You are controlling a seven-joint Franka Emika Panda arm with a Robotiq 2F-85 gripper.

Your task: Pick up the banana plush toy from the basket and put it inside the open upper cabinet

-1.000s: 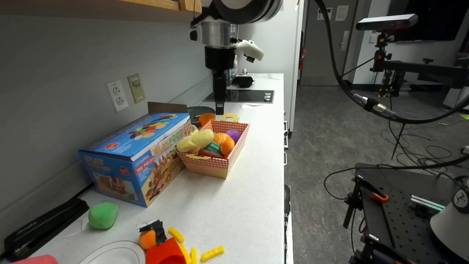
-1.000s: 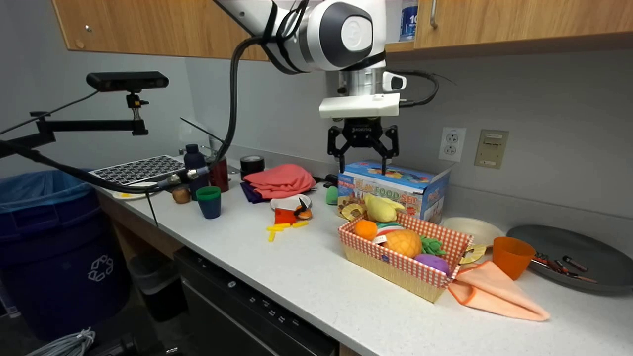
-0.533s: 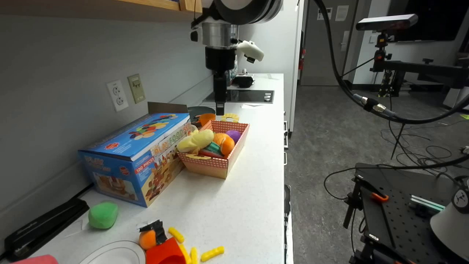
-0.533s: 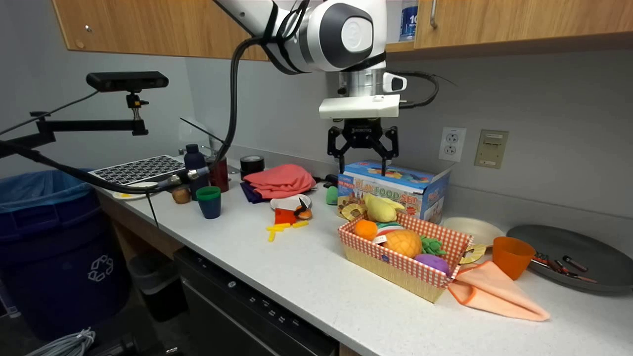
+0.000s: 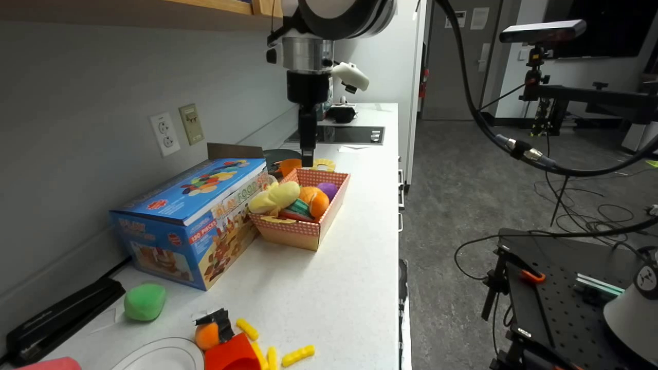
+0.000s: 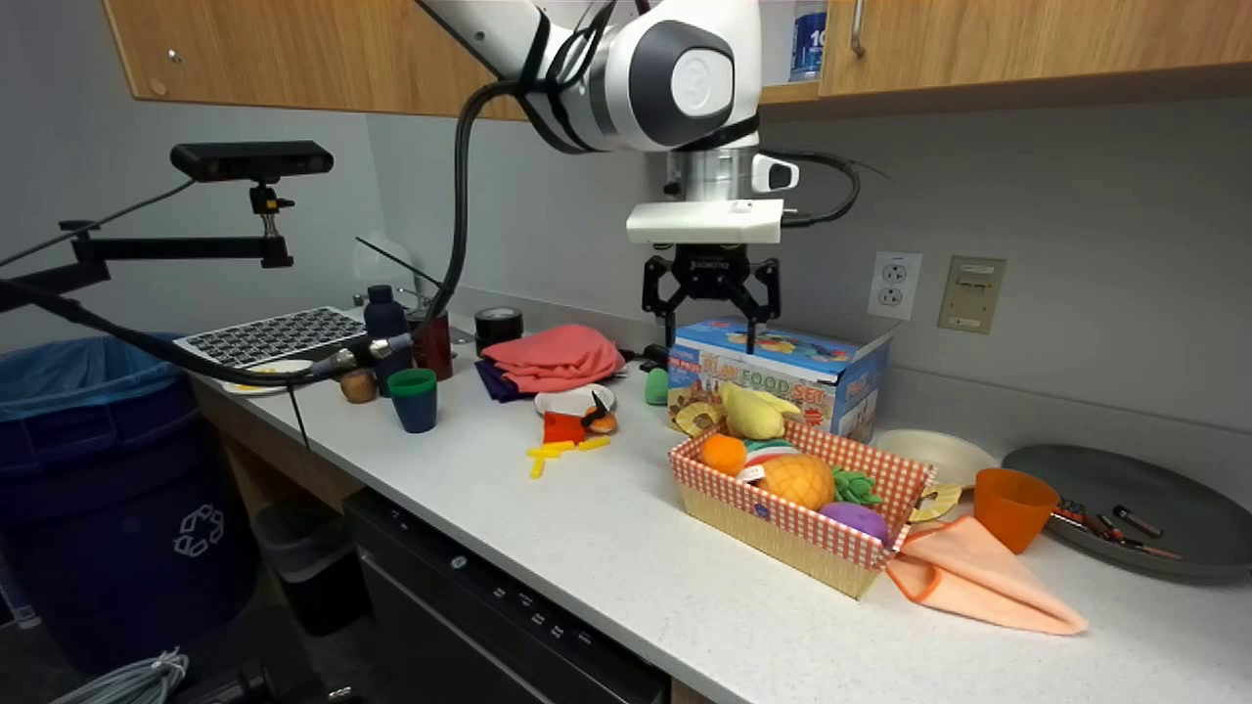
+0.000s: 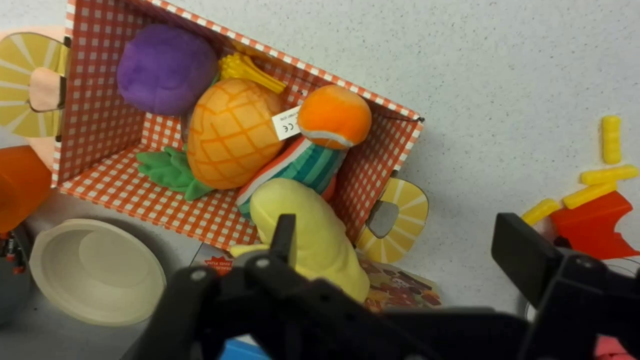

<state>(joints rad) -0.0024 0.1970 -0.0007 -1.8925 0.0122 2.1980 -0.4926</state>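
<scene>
Wrist view gives us the checked basket (image 7: 95,90) from above; reading it as a dial, we place the banana plush toy (image 7: 320,240) at five o'clock, draped over the edge, partly inside and partly out. The pineapple plush (image 7: 232,135) lies mid-dial, the purple plush (image 7: 167,70) at ten, the orange plush (image 7: 335,115) at three; outside, we find a cream bowl (image 7: 97,275) at seven and yellow sticks (image 7: 590,195) well off toward three.

In an exterior view we see the pincer (image 6: 710,339) hanging over the table (image 6: 587,528), its two fingers (image 6: 751,332) spread wide; the banana plush toy sits lower, at the pincer's five o'clock, clear of it. The blue box (image 6: 797,367) stands just beyond the basket, at twelve; whether the banana plush toy touches it, we cannot tell. Higher up, at twelve, we see the upper cabinet (image 6: 1037,39), a blue container (image 6: 808,44) in its open part.
</scene>
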